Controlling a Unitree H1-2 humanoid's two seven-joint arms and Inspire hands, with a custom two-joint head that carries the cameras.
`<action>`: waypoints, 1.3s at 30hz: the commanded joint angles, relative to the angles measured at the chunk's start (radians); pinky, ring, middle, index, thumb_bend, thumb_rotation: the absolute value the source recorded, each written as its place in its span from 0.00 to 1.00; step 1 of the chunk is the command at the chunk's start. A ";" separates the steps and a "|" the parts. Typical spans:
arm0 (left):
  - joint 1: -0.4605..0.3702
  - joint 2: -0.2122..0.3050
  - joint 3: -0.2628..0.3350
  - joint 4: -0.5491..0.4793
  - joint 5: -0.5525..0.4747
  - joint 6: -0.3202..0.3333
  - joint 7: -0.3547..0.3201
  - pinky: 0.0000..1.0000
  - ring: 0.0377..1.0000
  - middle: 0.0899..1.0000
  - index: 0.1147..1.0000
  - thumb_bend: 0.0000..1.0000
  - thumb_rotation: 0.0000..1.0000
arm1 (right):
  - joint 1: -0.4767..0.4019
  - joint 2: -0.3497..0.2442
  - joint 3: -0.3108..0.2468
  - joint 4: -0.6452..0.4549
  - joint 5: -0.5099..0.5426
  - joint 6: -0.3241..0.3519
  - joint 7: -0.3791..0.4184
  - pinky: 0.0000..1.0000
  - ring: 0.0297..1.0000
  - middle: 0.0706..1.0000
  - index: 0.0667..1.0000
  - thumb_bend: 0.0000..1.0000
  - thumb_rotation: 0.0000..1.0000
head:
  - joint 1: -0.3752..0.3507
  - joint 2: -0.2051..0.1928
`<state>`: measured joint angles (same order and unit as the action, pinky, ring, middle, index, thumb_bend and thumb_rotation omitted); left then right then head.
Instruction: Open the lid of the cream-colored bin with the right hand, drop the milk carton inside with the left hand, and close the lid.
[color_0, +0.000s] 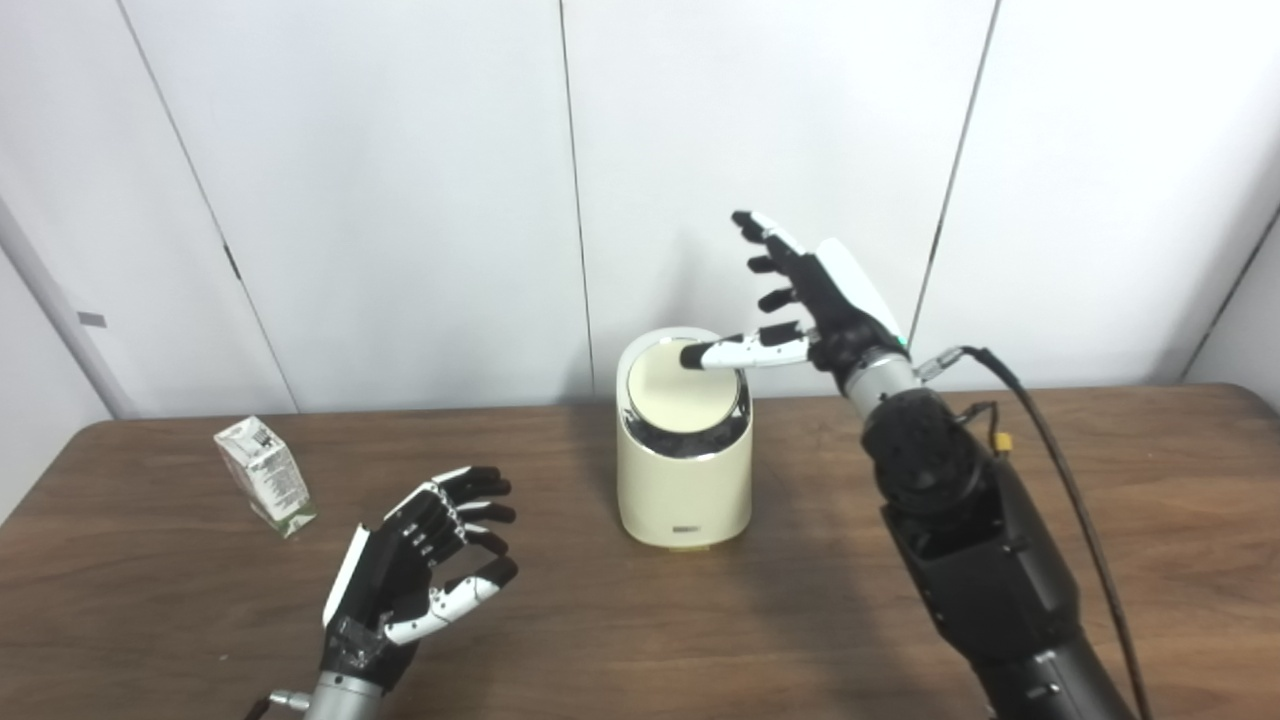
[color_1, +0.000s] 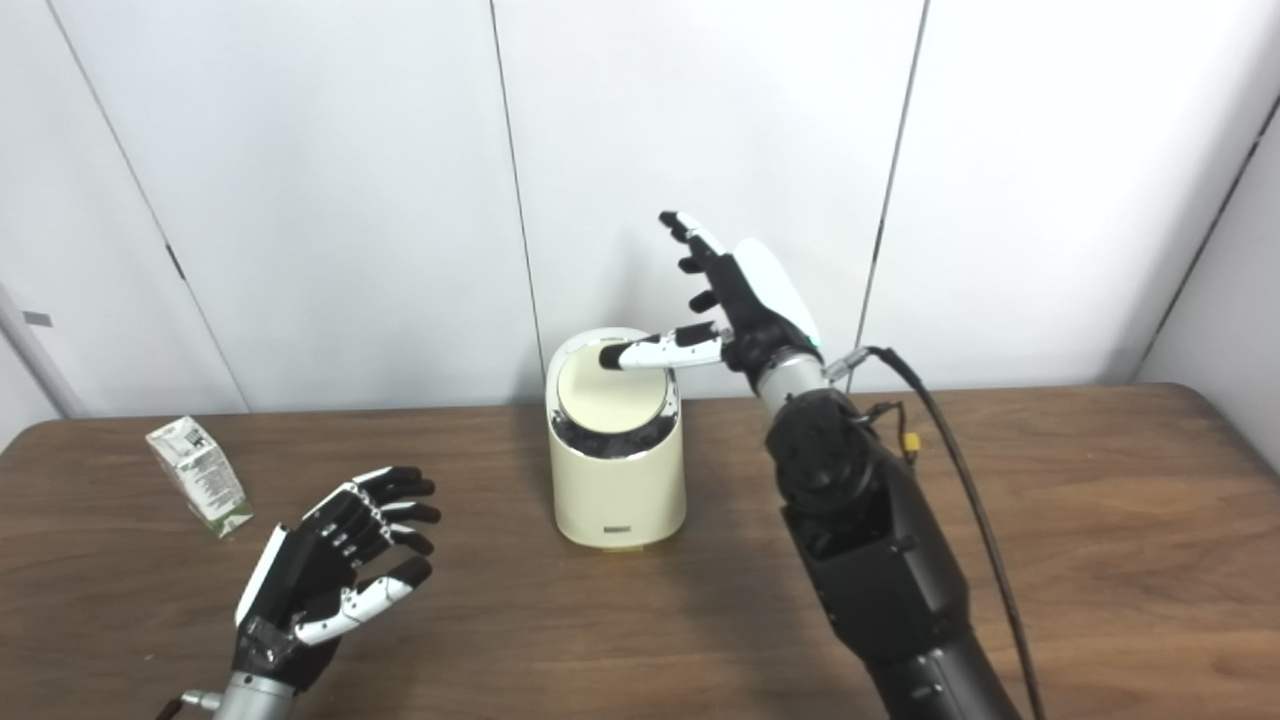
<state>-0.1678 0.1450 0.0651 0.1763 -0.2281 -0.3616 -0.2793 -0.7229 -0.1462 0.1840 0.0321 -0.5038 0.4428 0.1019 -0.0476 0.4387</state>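
Observation:
The cream-colored bin (color_0: 684, 480) stands on the brown table (color_0: 700, 620) near the middle. Its round lid (color_0: 680, 388) is tilted, with a dark gap along its front edge. My right hand (color_0: 810, 295) is open above the bin's right side, fingers spread upward, and its thumb tip hovers above the lid. The small white and green milk carton (color_0: 265, 476) stands tilted at the table's left. My left hand (color_0: 425, 555) is open and empty, palm facing right, to the right of the carton and apart from it.
White wall panels (color_0: 400, 180) rise behind the table's far edge. A black cable (color_0: 1060, 470) runs from my right wrist down along the forearm. The table's right half holds only my right arm.

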 joint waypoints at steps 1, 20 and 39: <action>0.016 -0.016 -0.010 0.035 0.006 -0.009 0.009 0.53 0.65 0.71 0.72 0.69 0.11 | -0.066 -0.002 -0.002 0.000 -0.013 -0.040 -0.036 0.73 0.88 0.94 0.93 0.81 0.27 | 0.001 0.002; 0.019 -0.016 -0.012 0.022 -0.008 -0.001 0.001 0.53 0.65 0.71 0.72 0.70 0.12 | -0.054 -0.025 0.034 0.053 -0.004 -0.062 -0.014 0.80 0.93 0.97 0.95 0.87 0.21 | 0.004 0.024; 0.028 -0.020 -0.017 -0.006 0.001 0.023 0.013 0.53 0.66 0.71 0.72 0.71 0.14 | -0.007 -0.049 0.064 0.037 -0.016 -0.034 0.028 0.75 0.92 0.96 0.93 0.88 0.15 | 0.012 0.040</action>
<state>-0.1663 0.1441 0.0620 0.1630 -0.2283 -0.3301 -0.2715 -0.6950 -0.1857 0.2468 0.0984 -0.5059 0.4176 0.1289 -0.0338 0.4786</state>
